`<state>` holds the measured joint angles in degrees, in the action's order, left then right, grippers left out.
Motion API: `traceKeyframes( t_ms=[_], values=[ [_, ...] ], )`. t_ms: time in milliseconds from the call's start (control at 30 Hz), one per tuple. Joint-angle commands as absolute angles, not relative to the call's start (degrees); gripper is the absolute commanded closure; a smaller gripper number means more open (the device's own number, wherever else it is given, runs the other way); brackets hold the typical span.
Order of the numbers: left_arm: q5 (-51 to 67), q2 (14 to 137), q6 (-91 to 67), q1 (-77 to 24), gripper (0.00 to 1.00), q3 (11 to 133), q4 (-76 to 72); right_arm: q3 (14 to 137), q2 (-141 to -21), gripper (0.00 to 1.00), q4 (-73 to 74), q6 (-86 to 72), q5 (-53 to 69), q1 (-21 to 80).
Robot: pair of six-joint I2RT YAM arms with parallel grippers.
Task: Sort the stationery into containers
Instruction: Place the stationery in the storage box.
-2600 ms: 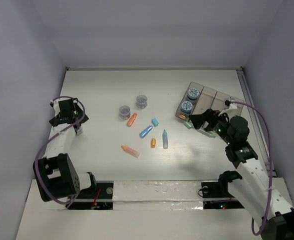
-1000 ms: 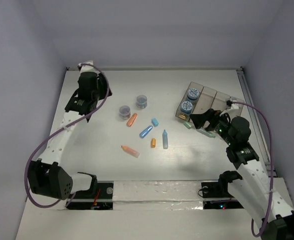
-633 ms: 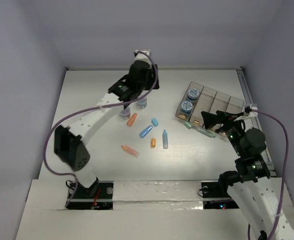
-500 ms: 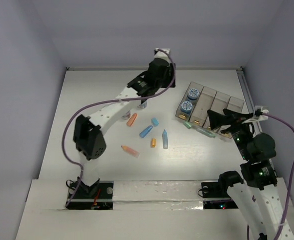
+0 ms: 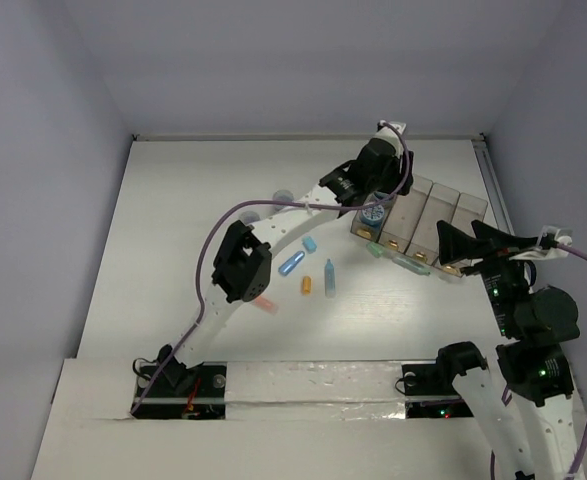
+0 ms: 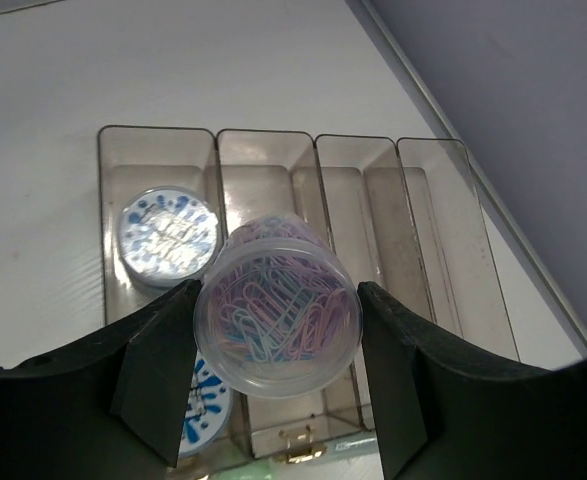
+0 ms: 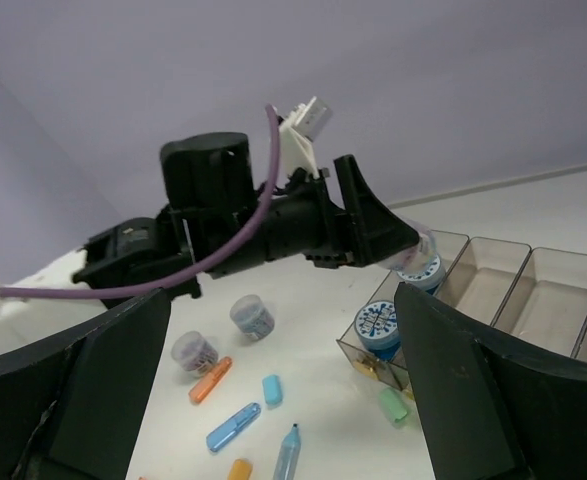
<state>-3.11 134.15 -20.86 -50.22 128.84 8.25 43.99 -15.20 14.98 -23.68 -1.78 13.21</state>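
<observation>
My left gripper [image 6: 278, 322] is shut on a clear tub of pink and blue paper clips [image 6: 276, 305], held above the clear organiser box [image 6: 365, 205] over the line between its first and second compartments. The first compartment holds two blue-lidded tubs [image 6: 168, 235]. From above, the left gripper [image 5: 378, 190] reaches over the box [image 5: 435, 212]. My right gripper [image 5: 451, 247] stands open and empty at the box's near side. On the table lie two clear tubs [image 7: 252, 317], an orange stick [image 7: 210, 379], a blue stick [image 7: 233, 426], a blue pen [image 7: 288, 455] and a green piece [image 7: 393, 405].
The left arm [image 5: 273, 215] stretches diagonally across the table above the loose items, hiding part of them from above. A pale green stick [image 5: 411, 265] lies just in front of the box. The table's right rail [image 5: 493, 180] runs beside the box.
The left arm has swung from the far left across the table to above the organiser. The right arm has pulled back from the box toward the near right, jaws still open.
</observation>
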Motion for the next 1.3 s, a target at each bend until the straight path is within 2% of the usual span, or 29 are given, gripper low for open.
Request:
traceKeyframes(
  t_ms=[0,333,900,967,1100,1267],
  values=[
    [-0.26,136.22,-23.2,-51.23,0.71,134.2,0.35,45.88,-14.68,0.0,16.17,-22.06,-2.81,13.62],
    [-0.79,143.61,-23.2,-52.38,0.72,136.5,-2.46,44.74,-15.55,0.0,15.65,-21.8,-1.85,13.62],
    [-3.08,145.72,-21.71,-53.96,0.72,135.44,-0.62,43.95,-16.79,0.0,14.5,-21.8,-0.53,13.62],
    [-2.82,145.81,-21.97,-53.96,0.7,135.44,-0.44,43.86,-16.79,0.0,14.5,-21.88,-0.53,13.62],
    [-2.9,145.72,-22.24,-53.96,0.58,135.18,-0.18,43.86,-16.61,0.0,14.68,-21.88,-0.7,13.62],
    [-3.25,145.55,-22.5,-53.96,0.54,134.65,-0.26,44.03,-15.73,0.0,15.38,-21.88,-1.14,13.62]
  ],
)
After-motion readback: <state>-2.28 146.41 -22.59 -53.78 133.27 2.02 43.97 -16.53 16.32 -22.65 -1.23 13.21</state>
